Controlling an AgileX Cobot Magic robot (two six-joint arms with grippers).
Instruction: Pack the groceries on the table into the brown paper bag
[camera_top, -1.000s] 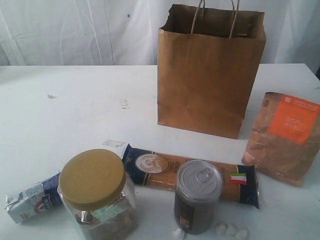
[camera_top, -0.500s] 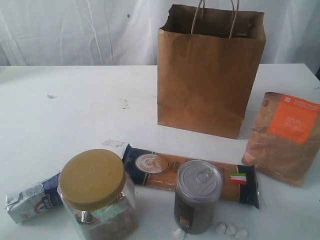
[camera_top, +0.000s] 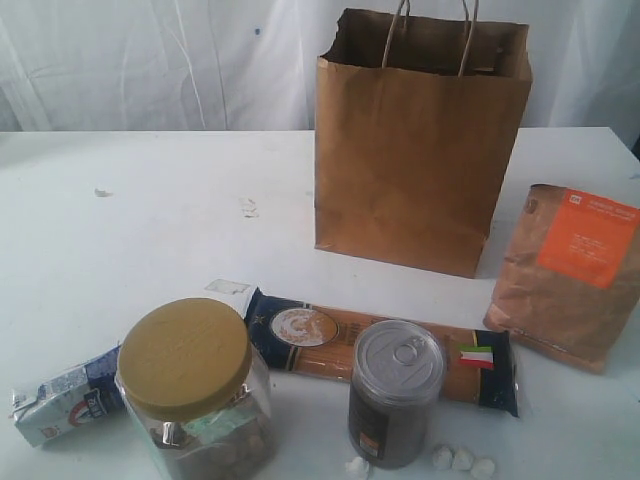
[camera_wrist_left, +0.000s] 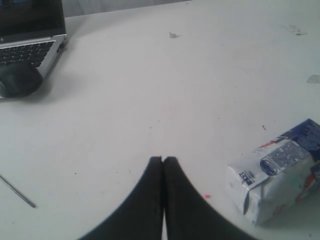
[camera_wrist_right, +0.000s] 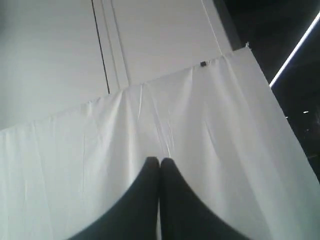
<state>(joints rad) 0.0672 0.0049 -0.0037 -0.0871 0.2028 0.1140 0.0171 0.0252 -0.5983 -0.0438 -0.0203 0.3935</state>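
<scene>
- Brown paper bag: stands upright at about 1 o'clock on the exterior view's face, mouth open, cord handles raised. Upright and gaping, it looks ready for loading from above.
- Table: white top, bears every item listed.
- Gold-lidded jar: upright at 7 o'clock, lid on; its side hides part of the carton.
- Small blue-white carton: lies on its side at 8 o'clock, just beside the jar. In the left wrist view it lies near the fingertips but apart from them.
- Dark-blue spaghetti packet: lies flat across 6 o'clock. It runs behind the jar and the can; probably too long to stand.
- Grey tin can: upright at 5 o'clock, in front of the spaghetti packet.
- Brown pouch with orange label: leans back at 3 o'clock, just beside the bag.
- Yellow packet: not visible in any view.
- White lumps: loose at 5 o'clock beside the can; not groceries.
- Left gripper: fingers pressed together, holding nothing, above bare table. A laptop and a mouse lie close together beyond it.
- Right gripper: fingers pressed together, empty. It is aimed at a white curtain, away from the table.
- Status, judged: no item shows inside the bag, so packing seems not yet begun.
</scene>
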